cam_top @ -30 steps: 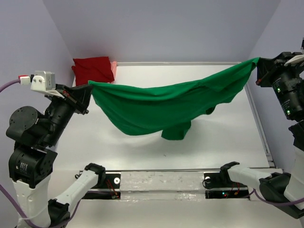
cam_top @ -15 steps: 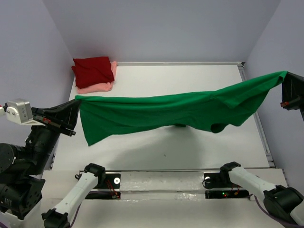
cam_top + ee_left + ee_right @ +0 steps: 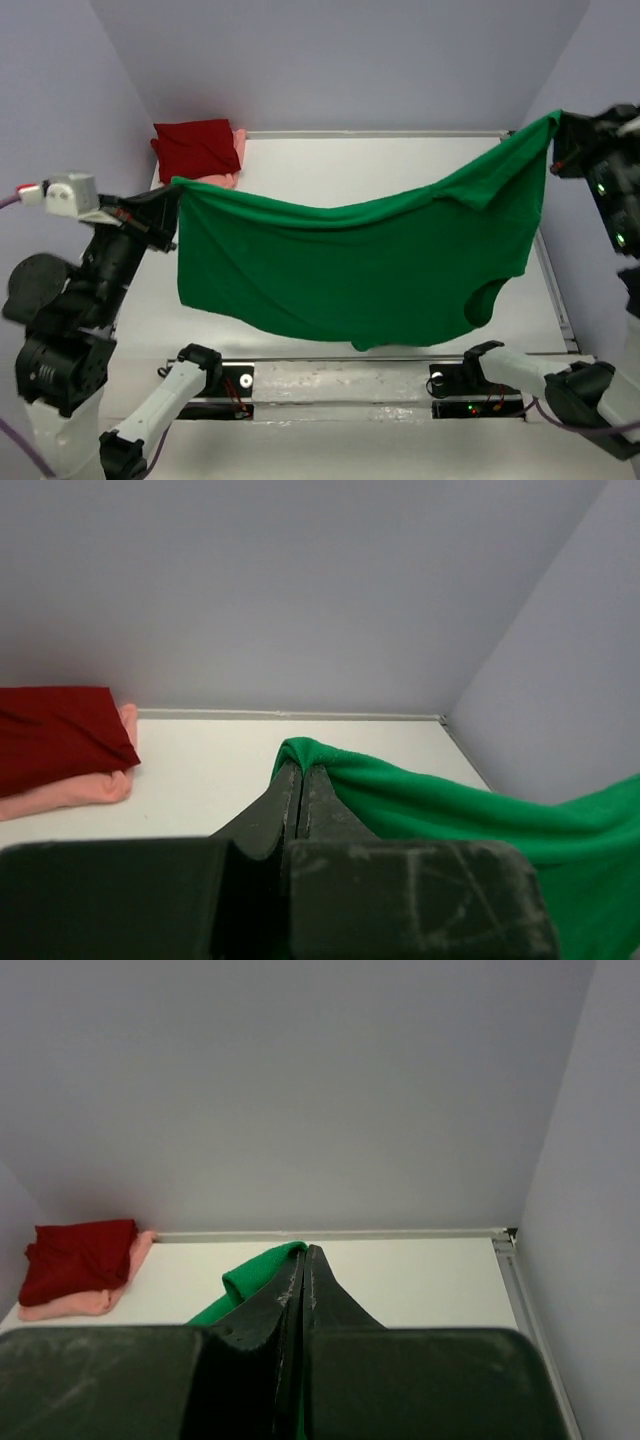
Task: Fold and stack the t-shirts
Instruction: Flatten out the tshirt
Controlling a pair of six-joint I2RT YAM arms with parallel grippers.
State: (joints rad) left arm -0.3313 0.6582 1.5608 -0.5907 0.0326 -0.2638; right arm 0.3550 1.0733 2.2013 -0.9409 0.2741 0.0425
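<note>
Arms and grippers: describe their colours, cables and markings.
The left arm and right arm have black joints and white links. The left wrist carries a white camera box with a red plug and a purple-grey cable. Green lights dot the right arm. The left gripper and right gripper have dark, scuffed, tapering fingers.

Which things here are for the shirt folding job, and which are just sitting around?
For the job: green t-shirt, held up by the left pincer and right pincer; dark red t-shirt, folded on the salmon pink t-shirt.
Just there: white table; metal strip at the arm bases.
</note>
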